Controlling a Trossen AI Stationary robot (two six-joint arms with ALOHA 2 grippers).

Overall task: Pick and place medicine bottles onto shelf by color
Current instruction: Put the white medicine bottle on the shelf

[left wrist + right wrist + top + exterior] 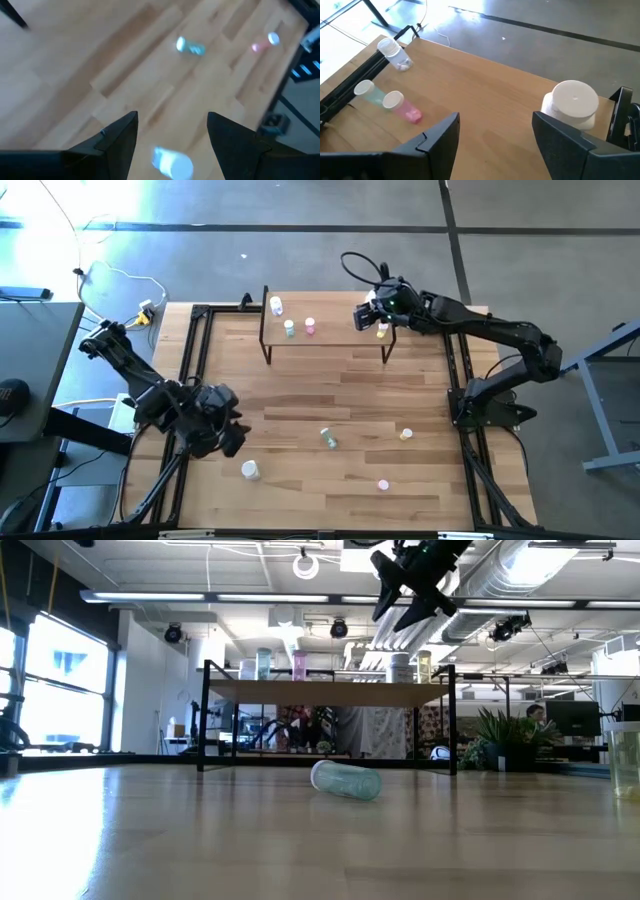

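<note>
Pale wood tops the shelf (330, 335), which stands along the bench's far edge and already carries five medicine bottles: a white bottle (276, 306) at its far left corner; a green bottle (289, 328) and a pink bottle (310, 326) side by side a little inward; and, at the right end, a large white-capped bottle (572, 104) with a yellow bottle (382, 331) just beside it. The right gripper (368, 314) hovers above that right end with its fingers apart and nothing between them. Four bottles remain on the open bench: a green one on its side (328, 438) near the middle; a yellow one (406, 434) toward the right edge; a pink one (383, 484) near the front edge; and a white one (250, 470) toward the front left. The left gripper (228, 438) hangs just beside that white bottle, fingers spread and empty; I judge the sorting slightly over half done.
</note>
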